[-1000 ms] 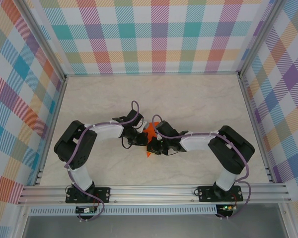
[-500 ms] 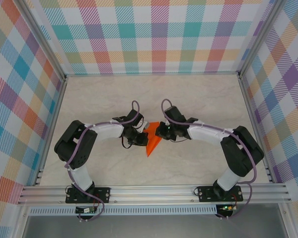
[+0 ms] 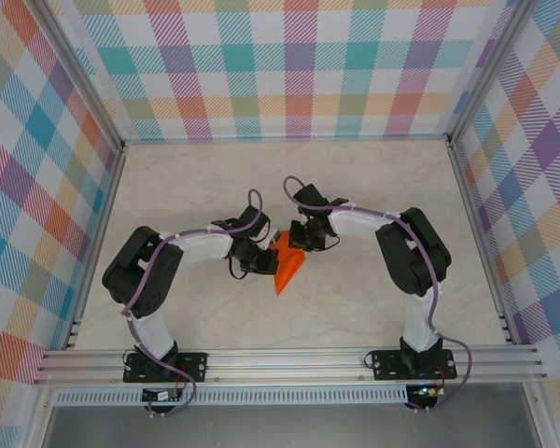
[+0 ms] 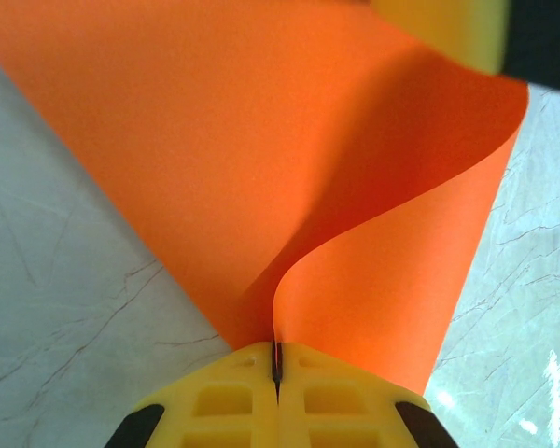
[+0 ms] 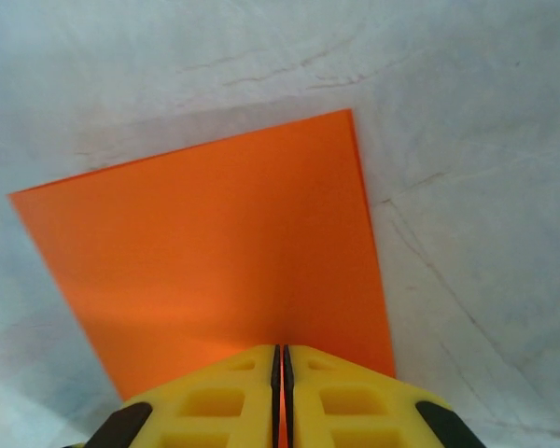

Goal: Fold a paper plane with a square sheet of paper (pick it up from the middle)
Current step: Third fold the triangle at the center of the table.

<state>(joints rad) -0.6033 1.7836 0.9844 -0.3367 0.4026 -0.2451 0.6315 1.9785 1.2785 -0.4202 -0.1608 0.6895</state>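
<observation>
1. Aluminium rail runs along the near edge and carries both arm bases.
2. Left gripper is pinched tight on the paper plane at its left edge.
3. Right gripper is at the plane's far end. The sheet curls between them, mid-table.
4. Plaid walls stand behind.

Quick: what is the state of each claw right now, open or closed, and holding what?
Left claw: closed, holding the plane.
Right claw: slightly open, holding nothing.
</observation>
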